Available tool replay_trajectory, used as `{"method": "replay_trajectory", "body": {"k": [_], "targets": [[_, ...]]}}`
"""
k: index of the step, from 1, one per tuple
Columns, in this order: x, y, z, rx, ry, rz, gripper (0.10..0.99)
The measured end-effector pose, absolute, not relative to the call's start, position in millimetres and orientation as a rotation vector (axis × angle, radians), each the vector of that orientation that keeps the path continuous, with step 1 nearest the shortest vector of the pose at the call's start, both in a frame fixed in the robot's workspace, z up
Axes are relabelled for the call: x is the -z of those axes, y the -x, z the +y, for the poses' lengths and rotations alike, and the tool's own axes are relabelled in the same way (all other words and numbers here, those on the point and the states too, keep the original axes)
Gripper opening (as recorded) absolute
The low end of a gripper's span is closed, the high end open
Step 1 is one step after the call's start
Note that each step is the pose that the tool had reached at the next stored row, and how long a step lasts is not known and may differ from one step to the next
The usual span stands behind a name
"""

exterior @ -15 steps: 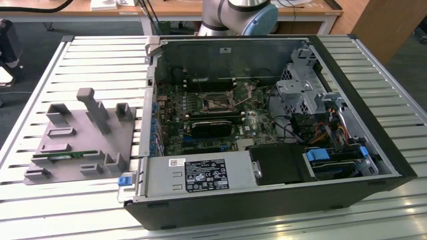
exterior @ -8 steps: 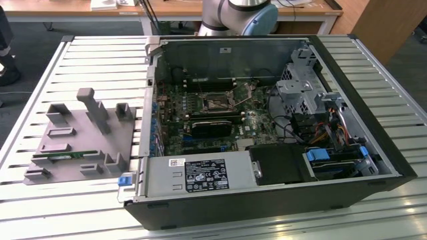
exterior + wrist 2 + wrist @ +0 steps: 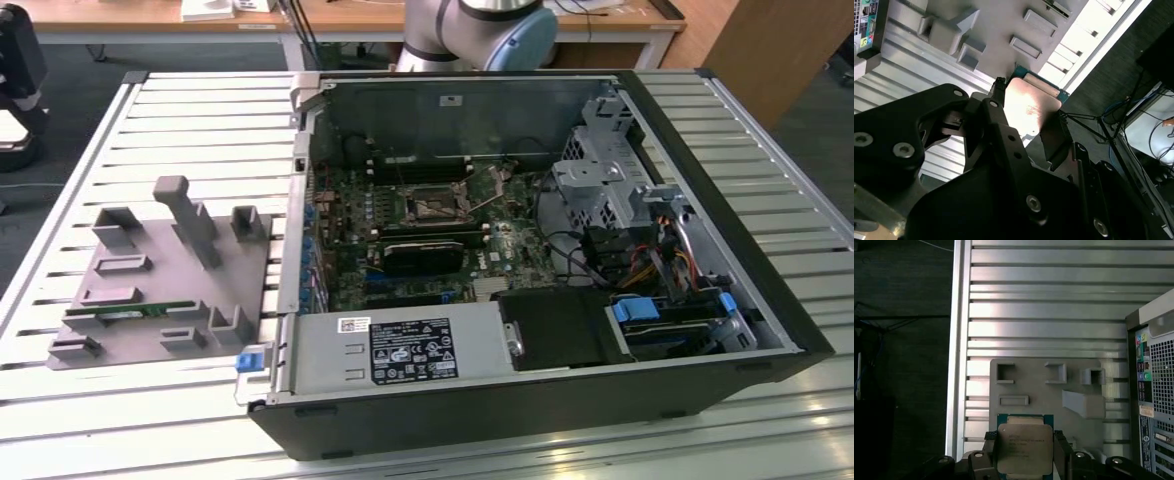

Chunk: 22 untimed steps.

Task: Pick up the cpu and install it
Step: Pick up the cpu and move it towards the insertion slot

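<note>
Your cpu, a flat square with a silver-grey metal lid on a green-edged board, is clamped between the fingers, one on each side. It hangs above the grey tray, which lies on the slatted bench beside the open computer case.

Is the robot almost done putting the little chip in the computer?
Not yet, roughly halfway. Done: the gripper grips the cpu by two opposite edges. In hand: the chip looks lifted, held over the grey tray. Left: in the exterior view the socket inside the computer case looks empty, so the chip is not yet installed.
</note>
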<state>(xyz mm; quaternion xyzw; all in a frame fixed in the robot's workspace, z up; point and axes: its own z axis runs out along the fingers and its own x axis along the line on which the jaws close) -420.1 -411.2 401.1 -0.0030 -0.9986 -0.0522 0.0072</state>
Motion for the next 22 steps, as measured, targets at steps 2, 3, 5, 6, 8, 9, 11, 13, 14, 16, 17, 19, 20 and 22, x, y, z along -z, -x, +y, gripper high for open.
{"method": "replay_trajectory", "body": {"k": [2, 3, 5, 6, 8, 9, 11, 13, 14, 16, 17, 19, 20, 22], "targets": [[-401.1, 414.5, -411.2, 0.164, 0.009, -3.123, 0.533], [-401.1, 412.1, -411.2, 0.164, 0.009, -3.123, 0.533], [-401.1, 406.7, -411.2, 0.164, 0.009, -3.123, 0.533], [-401.1, 403.9, -411.2, 0.164, 0.009, -3.123, 0.533], [-401.1, 398.5, -411.2, 0.164, 0.009, -3.123, 0.533], [-401.2, 395.8, -411.2, 0.164, 0.009, -3.123, 0.533], [-401.1, 390.5, -411.2, 0.164, 0.009, -3.123, 0.533], [-401.1, 384.3, -411.2, 0.164, 0.009, -3.123, 0.533], [-401.2, 380.9, -411.2, 0.164, 0.009, -3.123, 0.533], [-401.1, 373.2, -411.2, 0.165, 0.009, -3.123, 0.533], [-401.1, 369.0, -411.2, 0.165, 0.009, -3.123, 0.533], [-401.2, 360.9, -411.2, 0.165, 0.009, -3.123, 0.533], [-401.1, 357.1, -411.1, 0.165, 0.009, -3.123, 0.533], [-401.1, 349.8, -411.2, 0.165, 0.009, -3.123, 0.533]]}}
